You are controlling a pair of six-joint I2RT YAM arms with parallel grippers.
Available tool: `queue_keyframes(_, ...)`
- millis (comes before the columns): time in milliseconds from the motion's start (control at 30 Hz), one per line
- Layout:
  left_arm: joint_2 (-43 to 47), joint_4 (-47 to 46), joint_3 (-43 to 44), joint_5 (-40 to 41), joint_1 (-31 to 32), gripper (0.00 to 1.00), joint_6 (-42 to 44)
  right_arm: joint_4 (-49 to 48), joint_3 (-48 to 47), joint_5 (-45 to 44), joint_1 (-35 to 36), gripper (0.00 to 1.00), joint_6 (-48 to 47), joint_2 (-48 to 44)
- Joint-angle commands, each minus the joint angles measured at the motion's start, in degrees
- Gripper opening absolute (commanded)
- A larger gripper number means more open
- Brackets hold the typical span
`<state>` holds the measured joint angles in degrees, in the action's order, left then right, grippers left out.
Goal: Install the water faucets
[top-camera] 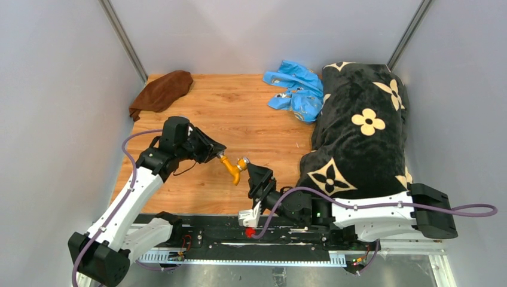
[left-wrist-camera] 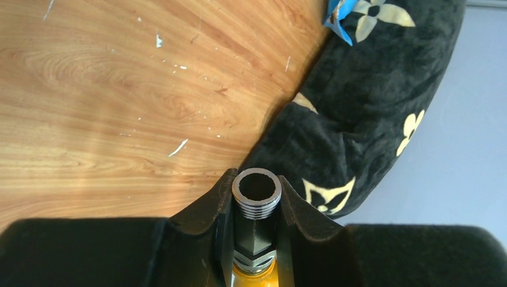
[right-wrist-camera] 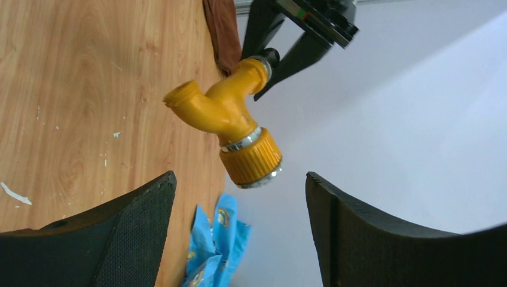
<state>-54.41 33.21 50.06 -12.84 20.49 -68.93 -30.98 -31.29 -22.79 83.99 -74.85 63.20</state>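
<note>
brass-orange tap spout [top-camera: 232, 168] held in the air between the two grippers

its threaded silver end [left-wrist-camera: 257, 194] is clamped between the fingers of the left gripper [top-camera: 217, 153]. the bent body and ribbed collar [right-wrist-camera: 251, 158] point at the right gripper [right-wrist-camera: 239, 177], whose jaws stand wide apart, the collar just ahead of their tips and in line with the gap, seemingly untouched. to do this well, i'd bring the right fingers squarely round the collar before closing, left grip firm. below is the wooden table [top-camera: 251, 113], with the black blanket [top-camera: 359, 143] near.
</note>
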Motion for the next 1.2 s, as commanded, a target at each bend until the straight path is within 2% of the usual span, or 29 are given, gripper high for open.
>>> queue_keyframes(0,-0.52,2.76,3.59,-0.97,0.25,0.00,1.66,-6.00,-2.39,-2.26,0.71,0.78,-10.13,4.97)
queue_keyframes(367,-2.99,8.65,7.65,-1.15,0.24,0.00,3.00,-14.67,-5.32,-4.71,0.38,0.78,-17.50,15.57)
queue_keyframes(600,-2.12,8.21,6.92,-1.38,0.25,0.00,2.40,-19.32,-7.26,-4.80,-0.58,0.68,-16.68,20.78)
queue_keyframes(733,-1.94,7.92,6.55,-1.81,0.25,0.00,2.31,-21.88,-7.49,-4.92,-0.80,0.54,-15.23,22.77)
queue_keyframes(867,-1.69,7.35,5.70,-2.24,0.25,0.00,1.66,-22.73,-8.32,-5.62,-1.30,0.50,-12.26,24.64)
queue_keyframes(1100,0.12,2.98,1.64,-4.01,0.25,0.00,-1.63,-25.97,-7.52,-4.28,-3.05,0.17,-3.31,24.53)
queue_keyframes(1167,1.32,1.89,0.12,-3.77,0.25,0.00,-2.62,-25.81,-7.47,-3.39,-3.53,0.01,1.05,23.63)
